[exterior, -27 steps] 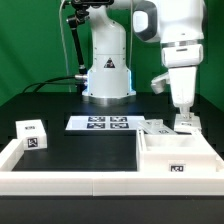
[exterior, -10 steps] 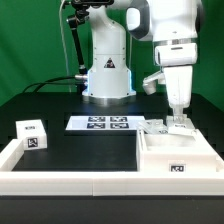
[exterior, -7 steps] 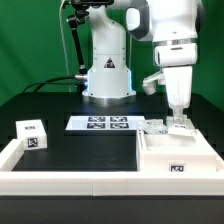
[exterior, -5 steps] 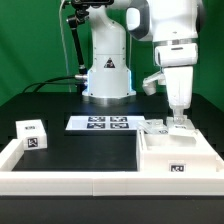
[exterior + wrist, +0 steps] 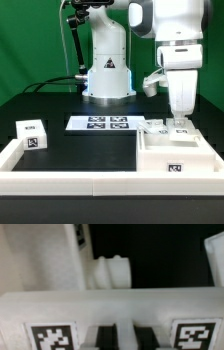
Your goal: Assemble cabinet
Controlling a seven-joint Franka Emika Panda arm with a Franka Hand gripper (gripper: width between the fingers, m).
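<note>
The cabinet body (image 5: 178, 158), a large white box with a tag on its front, stands at the exterior view's right. Just behind it lies a white tagged panel (image 5: 158, 127). My gripper (image 5: 179, 122) points straight down, holding a separate white tagged piece right of that panel. In the wrist view the held piece fills the lower part and carries two tags. My gripper (image 5: 126, 335) has its dark fingers (image 5: 107, 336) close together with a thin white strip of the held piece between them. A rounded white piece (image 5: 112, 272) shows beyond the held piece.
A small white tagged cube (image 5: 32, 133) sits at the exterior view's left. The marker board (image 5: 100, 123) lies before the robot base (image 5: 108, 75). A low white wall (image 5: 20, 160) borders the table's left and front.
The gripper moved a little to the exterior view's left and rose slightly, then shifted slightly right. The held piece's tags sit slightly differently now. The cube has not moved, but the cabinet body has shifted slightly left.
</note>
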